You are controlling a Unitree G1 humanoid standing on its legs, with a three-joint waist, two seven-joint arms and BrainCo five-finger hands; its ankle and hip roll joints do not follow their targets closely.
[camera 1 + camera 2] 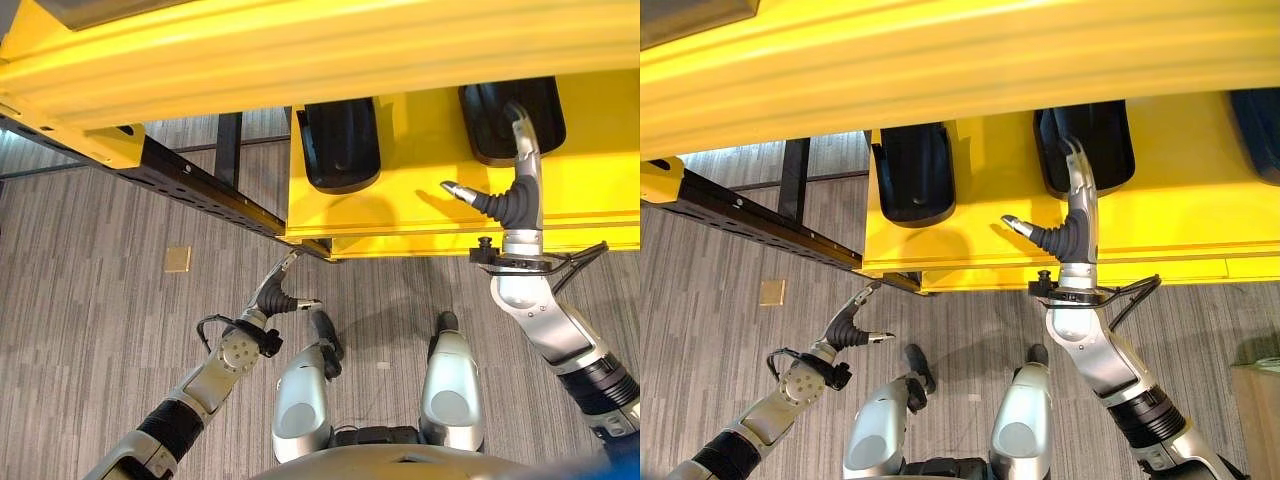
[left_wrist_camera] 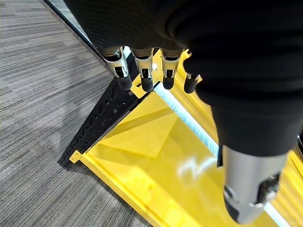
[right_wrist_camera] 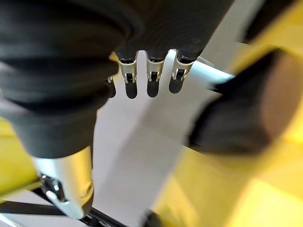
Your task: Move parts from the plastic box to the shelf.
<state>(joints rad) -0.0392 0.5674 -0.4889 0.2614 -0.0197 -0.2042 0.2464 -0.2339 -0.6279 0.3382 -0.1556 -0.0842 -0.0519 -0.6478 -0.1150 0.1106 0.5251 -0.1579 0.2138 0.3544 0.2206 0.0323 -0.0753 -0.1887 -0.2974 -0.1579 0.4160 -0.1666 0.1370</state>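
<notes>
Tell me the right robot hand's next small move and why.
Probably draw the right robot hand back off the yellow shelf: its fingers are straight, holding nothing, at the black part already lying there beside another black part.

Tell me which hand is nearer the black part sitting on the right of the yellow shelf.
Right. The right hand reaches over the shelf, fingers at that black part. The left hand hangs lower, off the shelf's left corner.
</notes>
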